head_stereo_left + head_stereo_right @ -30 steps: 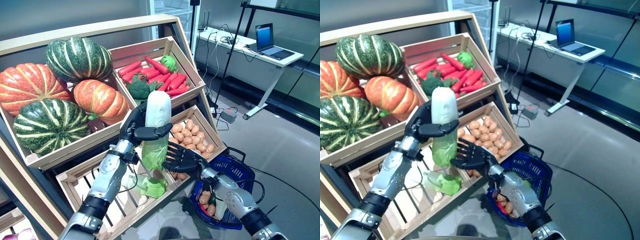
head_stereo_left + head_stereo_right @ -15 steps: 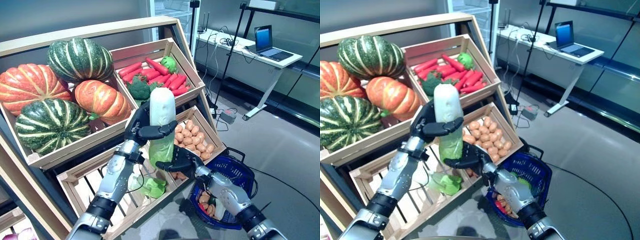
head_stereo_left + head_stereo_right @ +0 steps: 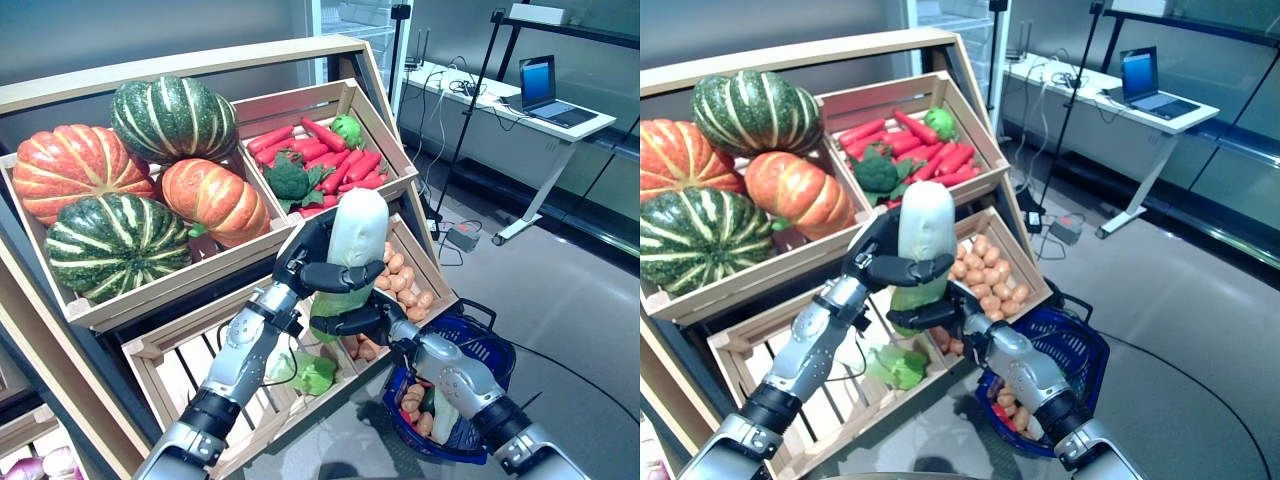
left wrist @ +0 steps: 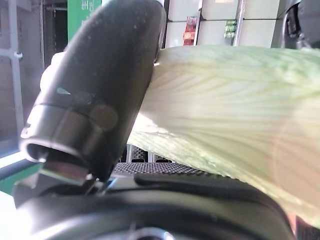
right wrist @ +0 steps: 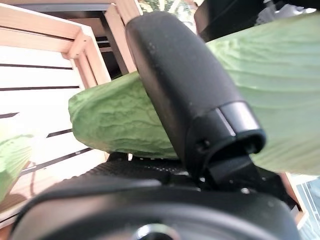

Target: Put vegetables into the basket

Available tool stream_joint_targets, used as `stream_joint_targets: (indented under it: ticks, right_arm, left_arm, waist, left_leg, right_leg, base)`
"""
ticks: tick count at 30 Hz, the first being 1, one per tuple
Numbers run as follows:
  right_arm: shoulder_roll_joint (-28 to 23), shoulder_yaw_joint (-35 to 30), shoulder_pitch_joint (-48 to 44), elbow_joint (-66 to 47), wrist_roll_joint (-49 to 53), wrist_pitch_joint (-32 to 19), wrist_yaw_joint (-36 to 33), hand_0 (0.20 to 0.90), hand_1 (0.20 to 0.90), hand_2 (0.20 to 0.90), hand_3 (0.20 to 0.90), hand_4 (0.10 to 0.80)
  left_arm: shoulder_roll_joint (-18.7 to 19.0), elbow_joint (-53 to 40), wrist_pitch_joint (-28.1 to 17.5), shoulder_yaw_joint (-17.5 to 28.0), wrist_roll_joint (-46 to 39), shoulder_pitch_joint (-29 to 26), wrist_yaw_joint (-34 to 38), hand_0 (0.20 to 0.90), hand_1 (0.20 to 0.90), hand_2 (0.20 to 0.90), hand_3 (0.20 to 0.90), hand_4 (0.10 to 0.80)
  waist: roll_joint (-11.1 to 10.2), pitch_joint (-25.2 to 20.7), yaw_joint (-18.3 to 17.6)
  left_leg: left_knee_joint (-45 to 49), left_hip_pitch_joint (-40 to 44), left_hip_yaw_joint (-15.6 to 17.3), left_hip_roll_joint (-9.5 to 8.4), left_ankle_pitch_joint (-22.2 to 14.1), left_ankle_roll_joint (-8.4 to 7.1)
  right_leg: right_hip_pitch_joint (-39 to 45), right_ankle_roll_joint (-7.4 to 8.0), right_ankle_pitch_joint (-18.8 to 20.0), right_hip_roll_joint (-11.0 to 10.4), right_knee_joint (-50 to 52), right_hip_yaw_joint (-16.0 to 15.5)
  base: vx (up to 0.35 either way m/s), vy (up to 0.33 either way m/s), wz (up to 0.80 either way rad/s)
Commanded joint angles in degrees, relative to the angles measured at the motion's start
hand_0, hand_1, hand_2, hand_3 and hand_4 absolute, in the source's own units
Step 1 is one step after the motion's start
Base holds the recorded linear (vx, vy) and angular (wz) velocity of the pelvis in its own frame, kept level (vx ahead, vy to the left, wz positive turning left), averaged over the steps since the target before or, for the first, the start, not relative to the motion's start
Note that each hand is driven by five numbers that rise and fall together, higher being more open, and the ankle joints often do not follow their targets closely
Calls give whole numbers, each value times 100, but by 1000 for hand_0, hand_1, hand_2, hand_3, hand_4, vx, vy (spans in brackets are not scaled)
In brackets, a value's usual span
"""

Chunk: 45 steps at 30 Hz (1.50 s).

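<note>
Wooden tiered produce stand fills the left eye view, white desk [image 3: 510, 105] with laptop behind. Your left hand [image 3: 318, 262] has fingers wrapped round the long pale-green napa cabbage [image 3: 352, 245], held upright above the potato crate [image 3: 432, 283]; your right hand [image 3: 352, 322] is open round its leafy lower end. Looks like a hand-to-hand transfer. Right eye view: the dark blue plastic basket [image 3: 1081, 352] sits low beside the stand, already holding some produce, near but below the cabbage. Next you'd release left, then swing right and lower in. Crate corner and basket handle could snag. Left wrist view: thumb [image 4: 102, 95] presses against cabbage leaf. Right wrist view: thumb [image 5: 192, 102] lies over green leaf, slatted crate behind.
</note>
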Motion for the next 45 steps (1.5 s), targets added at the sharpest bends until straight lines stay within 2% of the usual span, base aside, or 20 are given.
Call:
stream_joint_targets:
  ticks: [1, 12, 13, 14, 15, 29, 30, 31, 40, 45]
  right_arm:
    - [507, -606, -1581, -487, 964, -565, 82, 900, 900, 900, 900, 800]
    - [515, -855, -1825, -469, 1515, -720, 198, 900, 900, 900, 900, 800]
    - [521, -877, -1824, -482, 1562, -736, 224, 538, 538, 538, 538, 558]
    - [527, -900, -1821, -500, 1623, -764, 233, 458, 458, 458, 458, 505]
    - [530, -926, -1816, -522, 1675, -808, 259, 300, 300, 300, 300, 400]
    - [616, -1027, -1718, -568, 1818, -926, 325, 300, 300, 300, 300, 400]
    - [613, -1032, -1701, -560, 1835, -924, 331, 300, 300, 300, 300, 400]
    - [614, -1039, -1676, -557, 1857, -919, 336, 300, 300, 300, 300, 400]
    - [663, -1058, -1409, -422, 1845, -908, 348, 300, 300, 300, 300, 400]
    - [609, -1206, -864, -316, 1690, -912, 307, 300, 300, 300, 300, 400]
  left_arm:
    - [-281, 210, -305, -489, -304, -925, -731, 300, 300, 300, 300, 400]
    - [-223, 369, -369, -796, -151, -755, -1051, 300, 300, 300, 300, 400]
    - [-223, 389, -374, -789, -163, -735, -1075, 300, 300, 300, 300, 400]
    - [-225, 401, -380, -786, -161, -712, -1092, 300, 300, 300, 300, 400]
    - [-226, 393, -376, -789, -165, -690, -1098, 300, 300, 300, 300, 400]
    - [-247, 395, -364, -758, -258, -545, -993, 300, 300, 300, 300, 400]
    - [-249, 393, -341, -743, -238, -539, -932, 481, 481, 481, 481, 521]
    - [-224, 380, -305, -731, -279, -521, -927, 900, 900, 900, 900, 800]
    - [-249, 433, -302, -524, -266, -451, -767, 900, 900, 900, 900, 800]
    - [-190, 415, -292, -231, -197, -242, -683, 900, 900, 900, 900, 800]
  waist:
    - [-31, -284, 27]
    - [-27, -290, 33]
    - [-25, -297, 31]
    - [-22, -305, 30]
    - [-21, -310, 31]
    - [1, -298, 50]
    - [-1, -295, 50]
    - [-1, -293, 50]
    - [7, -287, 50]
    - [9, -276, 27]
  left_leg:
    - [11, 402, -37, -220, -1055, 69]
    - [11, 402, -23, -207, -1067, 71]
    - [11, 399, -25, -210, -1069, 73]
    - [11, 396, -24, -211, -1072, 75]
    - [11, 393, -21, -211, -1072, 75]
    - [11, 369, -33, -219, -1070, 91]
    - [11, 370, -35, -220, -1072, 93]
    - [11, 370, -38, -221, -1068, 90]
    - [11, 360, -22, -215, -1056, 91]
    - [11, 347, 7, -203, -1047, 96]
  right_leg:
    - [-55, -401, -208, 217, 5, -215]
    - [-62, -396, -205, 215, 5, -201]
    - [-66, -398, -207, 216, 5, -194]
    - [-69, -398, -209, 216, 5, -192]
    - [-72, -396, -209, 216, 5, -191]
    - [-95, -390, -202, 198, 5, -205]
    - [-95, -389, -203, 197, 5, -204]
    - [-95, -384, -200, 195, 5, -198]
    - [-115, -376, -179, 193, 5, -196]
    - [-136, -369, -168, 190, 5, -185]
  base:
    - [0, 0, 0]
    - [0, 0, 0]
    - [0, 0, 0]
    - [0, 0, 0]
    - [0, 0, 0]
    - [0, 0, 0]
    - [0, 0, 0]
    - [0, 0, 0]
    - [0, 0, 0]
    - [0, 0, 0]
